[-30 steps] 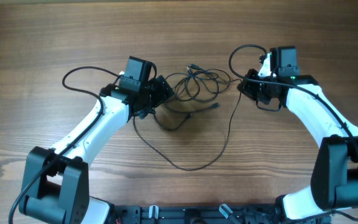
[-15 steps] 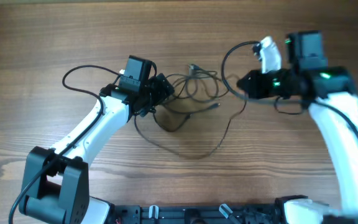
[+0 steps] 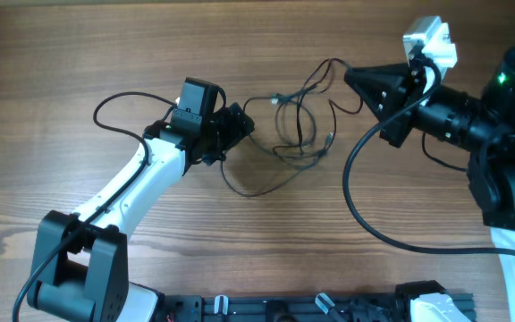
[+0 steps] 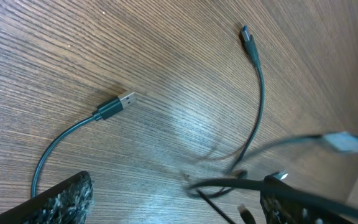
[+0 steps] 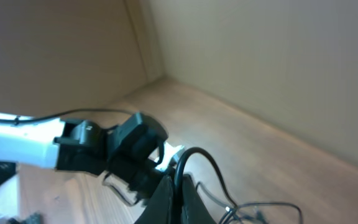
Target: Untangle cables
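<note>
Two grippers, one tangle: hazards listed

Item one, cables [image 3: 291, 134]: we find them mid-table [image 3: 79, 54], between the arms, in a loose tangle with one long loop trailing toward the near edge. A silvery plug [image 4: 118, 104] lies free on the wood in the left wrist view.

Item two, right gripper [image 3: 350, 79]: raised above the table, jaws pinched on a strand [image 5: 194, 150] that climbs out of the tangle.

Item three, left gripper [image 3: 238, 125]: jaws wide, low beside the tangle's left edge, holding nothing.

Risks, as we judge them:
- With nothing pinning the tangle, a pull from the right would likely drag the whole lot along or cinch the crossings tighter.
- The thin strand may slip from the pinched jaws under load.
- A plug could catch in a loop and jam.
- The right arm's thick lead [image 3: 351, 192] hangs close by, and a sweep could snag the cables.
</note>
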`<state>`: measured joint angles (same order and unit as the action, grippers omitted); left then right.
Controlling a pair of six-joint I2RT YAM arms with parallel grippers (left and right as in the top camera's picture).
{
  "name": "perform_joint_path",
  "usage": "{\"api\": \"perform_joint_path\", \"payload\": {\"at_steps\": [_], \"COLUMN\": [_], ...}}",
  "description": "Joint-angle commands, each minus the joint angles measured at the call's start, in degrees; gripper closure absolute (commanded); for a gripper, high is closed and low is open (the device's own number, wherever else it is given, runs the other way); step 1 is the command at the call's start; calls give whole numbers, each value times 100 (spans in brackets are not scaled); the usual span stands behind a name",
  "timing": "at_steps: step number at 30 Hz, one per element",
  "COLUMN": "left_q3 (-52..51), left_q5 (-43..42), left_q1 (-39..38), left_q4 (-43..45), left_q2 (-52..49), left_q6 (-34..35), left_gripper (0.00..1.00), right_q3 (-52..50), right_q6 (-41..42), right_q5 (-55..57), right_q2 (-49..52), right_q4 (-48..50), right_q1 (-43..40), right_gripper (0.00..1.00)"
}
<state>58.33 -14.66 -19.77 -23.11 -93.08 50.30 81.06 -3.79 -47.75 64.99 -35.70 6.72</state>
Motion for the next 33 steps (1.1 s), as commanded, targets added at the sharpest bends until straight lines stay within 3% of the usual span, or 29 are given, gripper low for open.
{"api": "perform_joint_path", "payload": {"at_steps": [1, 3, 6, 12, 13, 16, 18, 19, 23, 30, 33], "left_q3": [-26, -24, -24, -24, -24, -24, -26, -26, -26, -26, -26], "left_q5": [-103, -205, -391, -3023, -3156, -3187, -3176, -3045, -1773, -1526, -1519], "left_q1": [20, 85, 269, 813, 828, 796, 702, 619, 295, -168, -179], "left_q4": [94, 195, 199, 1145, 1239, 1261, 1261, 1239, 883, 1187, 1224], "left_q2": [-48, -24, 35, 55, 55, 48, 44, 37, -13, -649, -734], "left_q6": [-457, -1016, -1158, -1152, -1150, -1088, -1086, -1038, -393, 291, 282], "left_gripper": [13, 11, 9, 7, 5, 4, 9, 14, 15, 17, 37], "right_q3": [63, 63, 63, 63, 63, 63, 63, 63, 63, 63, 63], "right_q6": [-55, -55, -52, -70, -72, -70, -59, -57, 15, 101, 103], "right_q5": [-339, -339, -341, -332, -317, -317, -319, -319, -321, -321, -319], "right_q2": [157, 256, 343, 343, 343, 343, 343, 343, 343, 343, 343], "right_q4": [-297, -470, -568, -553, -553, -553, -553, -555, -555, -562, -575], "right_q1": [17, 17, 17, 17, 17, 17, 17, 17, 17, 17, 17], "right_gripper": [96, 96, 96, 96, 96, 96, 96, 96, 96, 96, 96]}}
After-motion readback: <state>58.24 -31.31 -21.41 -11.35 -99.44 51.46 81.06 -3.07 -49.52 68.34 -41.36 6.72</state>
